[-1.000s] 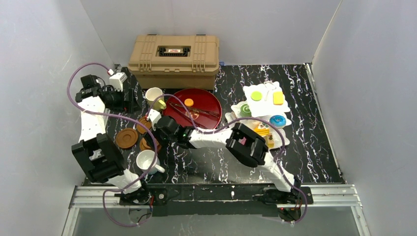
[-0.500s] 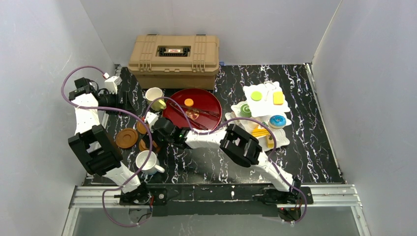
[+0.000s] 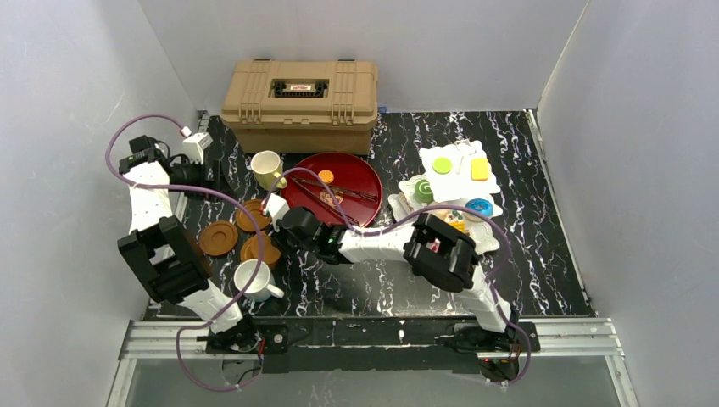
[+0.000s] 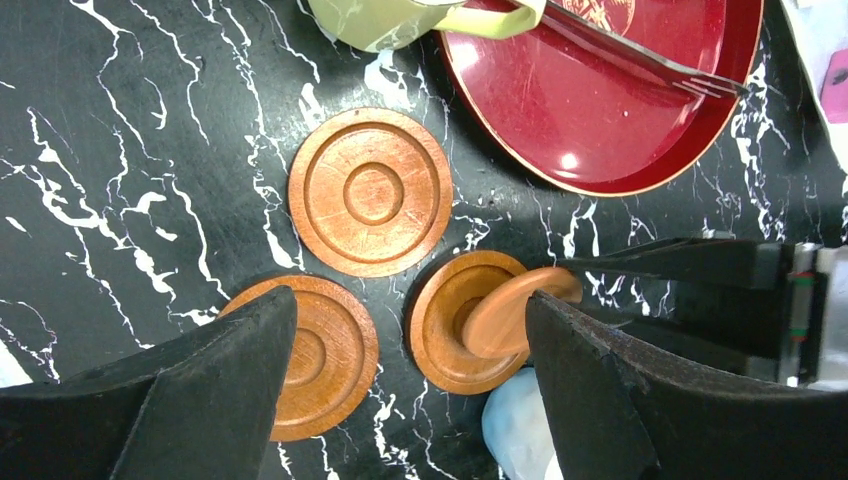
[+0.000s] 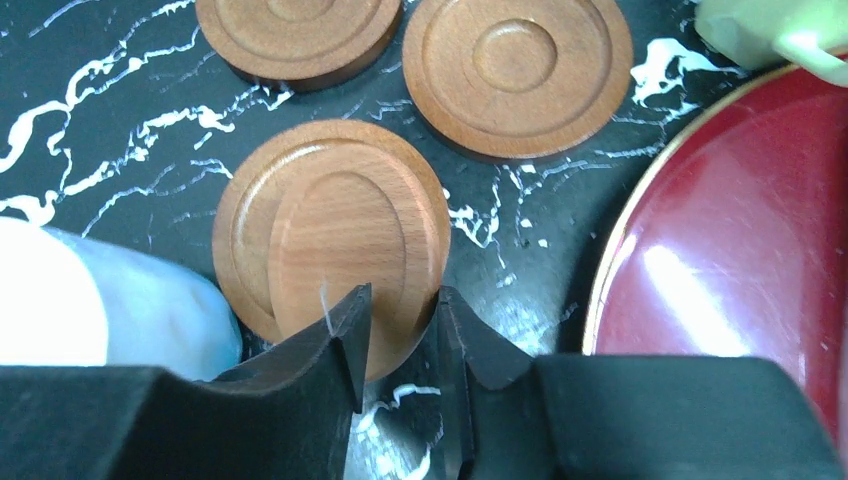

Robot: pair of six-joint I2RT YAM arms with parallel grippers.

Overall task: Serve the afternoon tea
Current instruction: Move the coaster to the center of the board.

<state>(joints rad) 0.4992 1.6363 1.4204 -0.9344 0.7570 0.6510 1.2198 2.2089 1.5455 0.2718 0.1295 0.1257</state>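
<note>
Saucer (image 5: 335, 230), round, smooth brown wood, tilts with its rim pinched in my right tool (image 5: 402, 305). My left tool (image 4: 410, 305) gapes wide.

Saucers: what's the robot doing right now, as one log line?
right gripper: shut on tilted saucer, over second saucer | left gripper: open, holding nothing

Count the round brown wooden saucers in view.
4. Flat on the black marbled table: the rear saucer by the pale-yellow mug, the left saucer, the near saucer by the white mug. The tilted saucer leans on the near one, pinched by the right gripper. None seems hidden.
</note>
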